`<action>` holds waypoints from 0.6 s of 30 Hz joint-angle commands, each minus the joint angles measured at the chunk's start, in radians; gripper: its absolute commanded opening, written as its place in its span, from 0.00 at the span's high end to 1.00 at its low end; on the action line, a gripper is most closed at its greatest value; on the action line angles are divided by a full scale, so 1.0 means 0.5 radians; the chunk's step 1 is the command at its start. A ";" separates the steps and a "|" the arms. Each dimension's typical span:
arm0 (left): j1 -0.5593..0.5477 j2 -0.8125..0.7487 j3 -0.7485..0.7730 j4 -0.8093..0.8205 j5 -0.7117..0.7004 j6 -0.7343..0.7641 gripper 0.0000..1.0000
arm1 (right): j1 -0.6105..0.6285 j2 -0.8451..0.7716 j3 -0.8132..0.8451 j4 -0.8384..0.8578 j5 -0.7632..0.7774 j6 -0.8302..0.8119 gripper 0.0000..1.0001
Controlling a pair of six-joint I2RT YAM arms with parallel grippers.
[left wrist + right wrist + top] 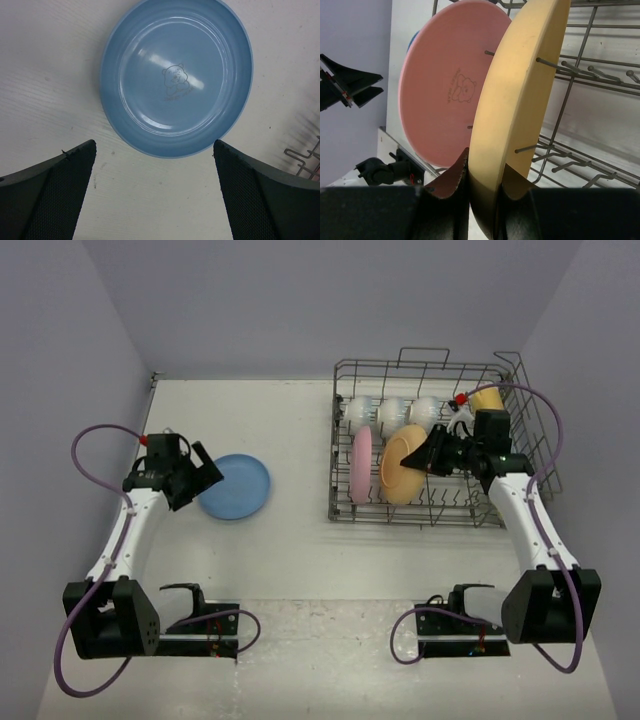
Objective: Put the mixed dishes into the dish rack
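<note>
The grey wire dish rack (343,510) stands at the back right. Three white bowls (392,412) line its far row, a pink plate (361,462) stands on edge among its tines, and a yellow mug (488,398) sits in its far right corner. My right gripper (434,454) is shut on the rim of the orange-yellow plate (403,464), held on edge beside the pink plate (445,85); the orange-yellow plate (520,90) sits between tines. A blue plate (236,486) lies flat on the table. My left gripper (208,468) hangs open just left of it; the blue plate (176,75) is beyond its fingertips (82,155).
The rack's raised wire handle (430,358) and tall side wires rise along its far and right sides. A corner of the rack (305,160) shows at the right of the left wrist view. The walls close in on both sides of the table (280,560).
</note>
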 commanded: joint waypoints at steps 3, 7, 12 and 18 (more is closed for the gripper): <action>-0.001 0.042 -0.003 0.079 -0.031 0.010 0.00 | -0.043 0.070 -0.022 0.102 0.096 -0.139 0.98; -0.001 0.058 -0.018 0.082 -0.031 0.007 0.00 | -0.043 0.113 -0.049 0.151 0.108 -0.203 0.89; -0.001 0.082 -0.030 0.076 -0.086 0.004 0.00 | -0.043 0.089 -0.065 0.142 0.139 -0.258 0.59; -0.001 0.088 -0.073 0.088 -0.117 -0.008 0.00 | -0.034 -0.010 -0.083 0.167 0.105 -0.292 0.33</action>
